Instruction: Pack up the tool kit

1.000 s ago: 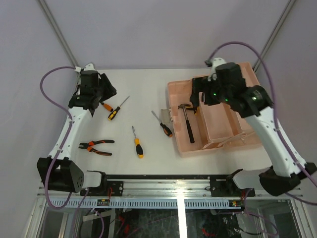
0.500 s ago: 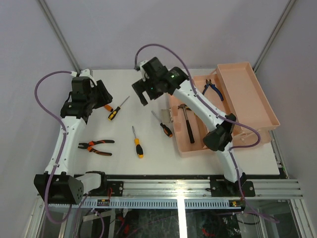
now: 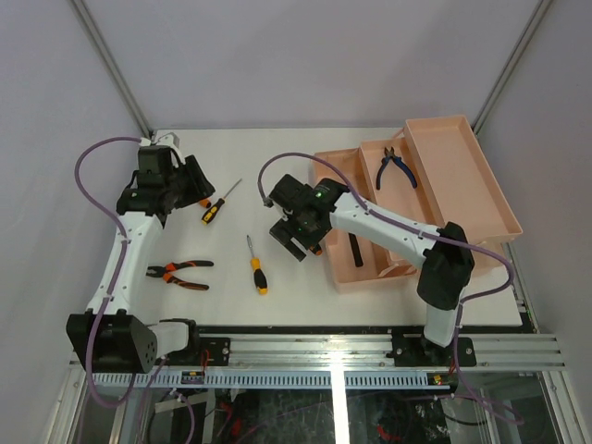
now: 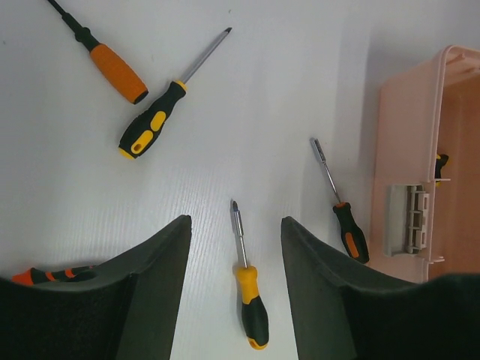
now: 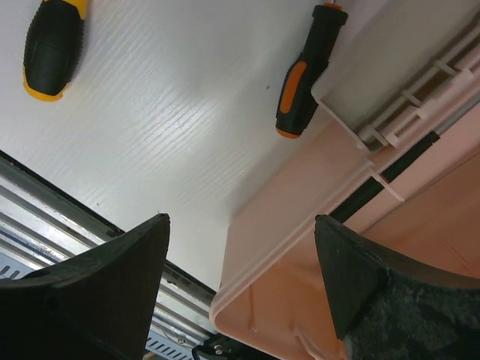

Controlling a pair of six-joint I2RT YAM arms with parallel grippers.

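Note:
The salmon-pink toolbox (image 3: 370, 277) stands open at the right, its lid (image 3: 462, 171) thrown back. Blue pliers (image 3: 396, 169) lie in its inner tray and a hammer handle (image 3: 355, 250) shows in the base. My right gripper (image 3: 291, 240) is open and empty, above the box's front left corner (image 5: 300, 247), near an orange-black screwdriver (image 5: 304, 82) and the grey latch (image 5: 390, 67). My left gripper (image 3: 196, 178) is open and empty, high over the table. Below it lie an orange screwdriver (image 4: 116, 71) and two yellow-black screwdrivers (image 4: 150, 127) (image 4: 251, 300).
Orange pliers (image 3: 180, 273) lie on the white table at the front left. A yellow-black screwdriver (image 3: 256, 268) lies mid-table and another (image 3: 213, 208) lies farther back. The metal rail (image 3: 333, 347) runs along the near edge. Grey walls close in the back and sides.
My right arm swung from over the toolbox to the left, then down to the box's front left corner. The open lid and tray came into view. My left arm shifted only slightly.

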